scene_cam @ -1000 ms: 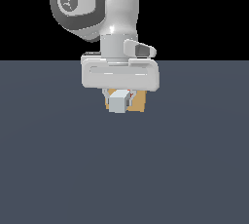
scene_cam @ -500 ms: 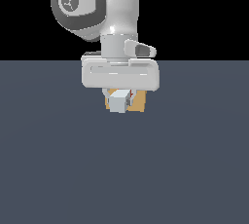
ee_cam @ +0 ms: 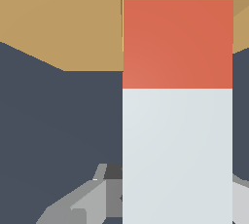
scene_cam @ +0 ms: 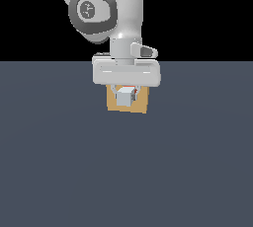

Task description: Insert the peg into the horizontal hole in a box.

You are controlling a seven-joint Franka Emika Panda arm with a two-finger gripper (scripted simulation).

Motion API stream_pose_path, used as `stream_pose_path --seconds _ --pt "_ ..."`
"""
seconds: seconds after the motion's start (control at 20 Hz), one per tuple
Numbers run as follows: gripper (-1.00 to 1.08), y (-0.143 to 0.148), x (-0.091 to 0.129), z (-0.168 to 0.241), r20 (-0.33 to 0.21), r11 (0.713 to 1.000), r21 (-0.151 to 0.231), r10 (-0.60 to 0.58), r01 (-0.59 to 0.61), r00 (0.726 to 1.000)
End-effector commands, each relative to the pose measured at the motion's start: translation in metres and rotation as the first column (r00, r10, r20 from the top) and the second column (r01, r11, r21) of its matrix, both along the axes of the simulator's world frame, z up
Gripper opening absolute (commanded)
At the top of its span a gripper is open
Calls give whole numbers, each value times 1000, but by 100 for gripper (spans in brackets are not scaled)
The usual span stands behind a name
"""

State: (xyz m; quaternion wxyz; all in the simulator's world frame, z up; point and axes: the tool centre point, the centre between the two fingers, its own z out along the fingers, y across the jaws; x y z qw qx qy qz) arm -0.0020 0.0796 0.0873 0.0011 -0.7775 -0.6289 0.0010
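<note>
Wrist view | claw (scene_cam: pixel 126 93) clenched on long white red-ended peg (ee_cam: pixel 177 111) | red end meets tan squarish box (ee_cam: pixel 63 28) | hole hidden: advise level, straight, slow push.

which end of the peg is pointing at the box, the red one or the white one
The red end of the peg points at the box; the white part runs back toward the hand.

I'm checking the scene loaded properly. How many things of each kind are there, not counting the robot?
Pegs: 1, the peg, white with a red end, held in the gripper.
Boxes: 1, the tan box behind it.
Total: 2
</note>
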Motion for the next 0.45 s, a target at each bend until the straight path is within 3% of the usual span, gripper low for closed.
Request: stream_pose_path --seconds 0.0,0.4 --pt "-100 16 4 2 3 1000 0 0 0 1000" --pt "-100 29 9 2 4 1000 1 0 0 1000"
